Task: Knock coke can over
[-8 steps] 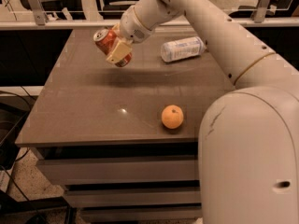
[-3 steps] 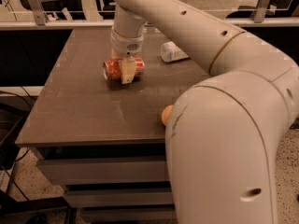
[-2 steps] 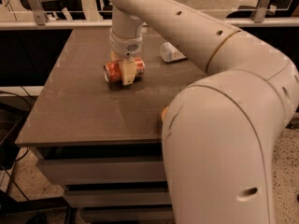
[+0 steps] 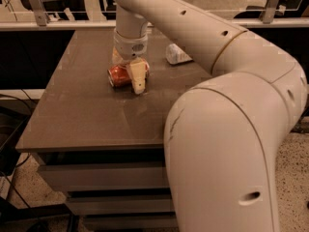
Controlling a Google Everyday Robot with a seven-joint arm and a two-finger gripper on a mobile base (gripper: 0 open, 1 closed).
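Observation:
The coke can (image 4: pixel 119 75), red-orange with a silver end, lies on its side on the brown table (image 4: pixel 77 115), its top end pointing left. My gripper (image 4: pixel 129 71) reaches straight down over it from the arm above. One cream finger (image 4: pixel 138 77) is in front of the can and the other (image 4: pixel 117 56) is behind it, open around the can's right part. The can rests on the tabletop.
A clear plastic bottle with a white label (image 4: pixel 176 55) lies on the table right of the gripper, partly hidden by my arm. My large arm (image 4: pixel 227 129) fills the right side of the view and covers the table's right part. The orange fruit is hidden.
The can stays in place on the table. My arm's near segment has shifted a little and now covers the orange fruit completely.

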